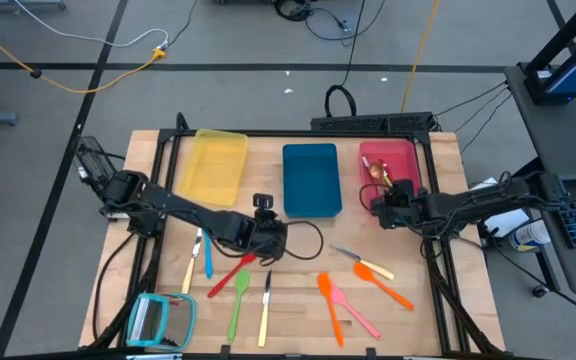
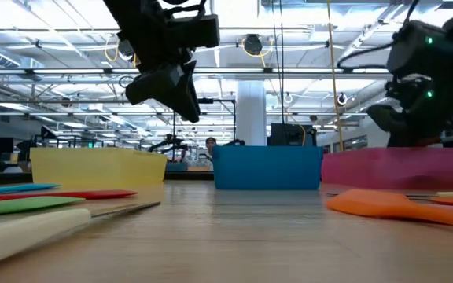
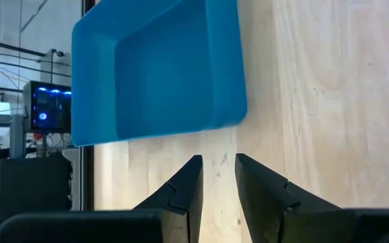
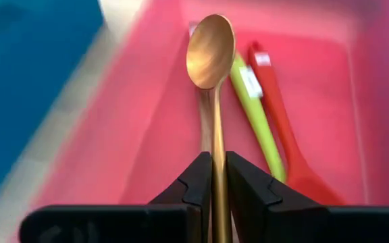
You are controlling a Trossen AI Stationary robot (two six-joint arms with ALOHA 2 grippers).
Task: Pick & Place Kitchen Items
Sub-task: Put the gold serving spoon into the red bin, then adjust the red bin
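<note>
My right gripper (image 1: 388, 192) hovers over the red tray (image 1: 408, 160), shut on a copper-coloured metal spoon (image 4: 210, 50). A green utensil (image 4: 252, 104) and a red one (image 4: 286, 142) lie on the tray floor. My left gripper (image 1: 274, 238) hangs over bare wood just near of the blue tray (image 3: 161, 67), its fingers slightly apart and holding nothing. Below it lie a red spatula (image 1: 230, 275), a green spoon (image 1: 237, 300), a yellow knife (image 1: 265, 310) and a blue utensil (image 1: 208, 258). Orange (image 1: 328, 298) and pink (image 1: 356, 312) utensils lie to the right. My right gripper pinches the spoon's slim handle (image 4: 217, 145) between its two fingers (image 4: 198, 179). The spoon runs along the fingers, with its bowl sticking out ahead of them over the red tray's floor. Another, brownish utensil lies behind it on the tray.
The yellow tray (image 1: 216, 165) stands left of the blue tray (image 1: 310, 180). A teal-framed flat square (image 1: 160, 320) lies at the near left corner. More orange and yellow utensils (image 1: 380, 280) lie near the right arm. A cable loops beside my left gripper.
</note>
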